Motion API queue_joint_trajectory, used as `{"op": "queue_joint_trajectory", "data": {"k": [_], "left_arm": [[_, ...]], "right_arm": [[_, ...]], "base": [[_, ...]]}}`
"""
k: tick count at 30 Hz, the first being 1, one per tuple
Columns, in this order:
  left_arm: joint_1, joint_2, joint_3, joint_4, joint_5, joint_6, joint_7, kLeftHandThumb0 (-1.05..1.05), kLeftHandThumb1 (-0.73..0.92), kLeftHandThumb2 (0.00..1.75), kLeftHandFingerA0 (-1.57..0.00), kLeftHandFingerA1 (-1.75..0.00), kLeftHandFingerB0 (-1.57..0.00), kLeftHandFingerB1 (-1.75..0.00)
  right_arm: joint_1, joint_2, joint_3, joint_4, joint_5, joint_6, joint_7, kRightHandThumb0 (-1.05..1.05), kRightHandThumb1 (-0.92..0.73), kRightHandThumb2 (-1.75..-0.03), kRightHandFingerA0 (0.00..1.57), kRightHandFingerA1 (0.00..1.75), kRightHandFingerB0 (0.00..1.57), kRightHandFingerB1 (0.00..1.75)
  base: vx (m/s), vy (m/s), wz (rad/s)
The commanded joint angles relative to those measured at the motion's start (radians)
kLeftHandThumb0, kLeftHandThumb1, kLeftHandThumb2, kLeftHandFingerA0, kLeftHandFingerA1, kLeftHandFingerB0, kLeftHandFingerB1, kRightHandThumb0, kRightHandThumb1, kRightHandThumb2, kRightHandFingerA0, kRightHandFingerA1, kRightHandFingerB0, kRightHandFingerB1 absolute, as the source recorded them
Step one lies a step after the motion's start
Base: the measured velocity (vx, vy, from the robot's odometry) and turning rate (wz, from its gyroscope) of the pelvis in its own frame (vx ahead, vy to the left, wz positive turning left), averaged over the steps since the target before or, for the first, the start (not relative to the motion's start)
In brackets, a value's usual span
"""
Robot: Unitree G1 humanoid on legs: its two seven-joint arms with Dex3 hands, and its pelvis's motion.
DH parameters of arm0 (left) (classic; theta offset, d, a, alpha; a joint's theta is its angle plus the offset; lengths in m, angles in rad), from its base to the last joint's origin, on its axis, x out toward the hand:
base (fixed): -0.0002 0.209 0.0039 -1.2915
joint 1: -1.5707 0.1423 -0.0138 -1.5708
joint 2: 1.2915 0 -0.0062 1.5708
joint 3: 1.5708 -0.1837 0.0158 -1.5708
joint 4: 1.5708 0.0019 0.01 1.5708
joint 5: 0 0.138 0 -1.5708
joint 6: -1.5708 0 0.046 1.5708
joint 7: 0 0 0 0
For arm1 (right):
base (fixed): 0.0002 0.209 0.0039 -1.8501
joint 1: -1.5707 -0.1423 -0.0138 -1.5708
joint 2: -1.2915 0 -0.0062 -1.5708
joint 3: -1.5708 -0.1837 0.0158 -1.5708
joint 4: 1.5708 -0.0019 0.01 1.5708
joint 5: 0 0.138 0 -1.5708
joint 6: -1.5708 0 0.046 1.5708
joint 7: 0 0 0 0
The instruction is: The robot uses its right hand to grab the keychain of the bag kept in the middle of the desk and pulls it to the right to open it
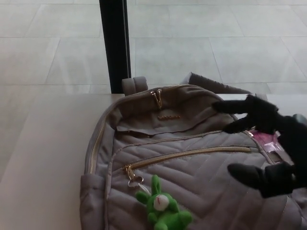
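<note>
Quilted taupe bag [201,177], fuzzy green keychain [162,206].

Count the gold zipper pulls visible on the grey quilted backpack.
3: two gold zipper pulls at the top by the handle, one at the front pocket's left end above the green plush keychain. Others may be hidden.

– What's cut off?
– The bag [192,163] runs off the bottom edge, the green toy's [162,207] feet with it.
– And at right?
– The right hand [268,143] covers a pink thing [266,139], too hidden to name.
</note>
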Motion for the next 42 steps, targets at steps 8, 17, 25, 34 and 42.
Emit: {"op": "queue_joint_trajectory", "data": {"k": [8, 17, 25, 34, 42], "left_arm": [[0.019, 0.017, -0.026, 0.012, 0.011, -0.020, 0.007, -0.47, 0.56, 0.57, -0.74, -0.63, -0.67, -0.48], [0.016, 0.014, -0.032, 0.016, 0.000, -0.017, 0.009, -0.47, 0.56, 0.57, -0.72, -0.67, -0.66, -0.49], [0.015, 0.021, -0.057, 0.023, 0.013, -0.026, 0.017, -0.47, 0.55, 0.57, -0.78, -0.69, -0.68, -0.49], [0.014, 0.020, -0.090, 0.017, 0.027, -0.024, 0.049, -0.45, 0.58, 0.58, -0.77, -0.67, -0.72, -0.50], [0.009, 0.027, -0.098, 0.023, 0.025, -0.020, 0.039, -0.47, 0.58, 0.58, -0.75, -0.64, -0.68, -0.47]], "right_arm": [[0.050, -0.092, 0.086, -0.170, -0.206, 0.083, 0.161, -0.81, -0.55, -0.99, 0.66, 0.80, 0.33, 0.58], [0.072, -0.077, 0.091, -0.178, -0.306, 0.051, 0.160, -0.81, -0.75, -0.62, 0.63, 0.82, 0.38, 0.53], [0.115, -0.010, 0.133, -0.189, -0.431, 0.033, 0.116, -0.88, -0.79, -0.64, 0.68, 0.91, 0.35, 0.56], [0.196, 0.091, 0.185, -0.222, -0.528, 0.028, 0.082, -0.88, -0.77, -0.63, 0.72, 0.89, 0.34, 0.54], [0.226, 0.126, 0.162, -0.215, -0.610, 0.036, 0.069, -0.89, -0.77, -0.63, 0.70, 0.91, 0.33, 0.57]], "base": [[0.00, 0.000, 0.00], [0.00, 0.000, 0.00], [0.00, 0.000, 0.00], [0.00, 0.000, 0.00], [0.00, 0.000, 0.00]]}}
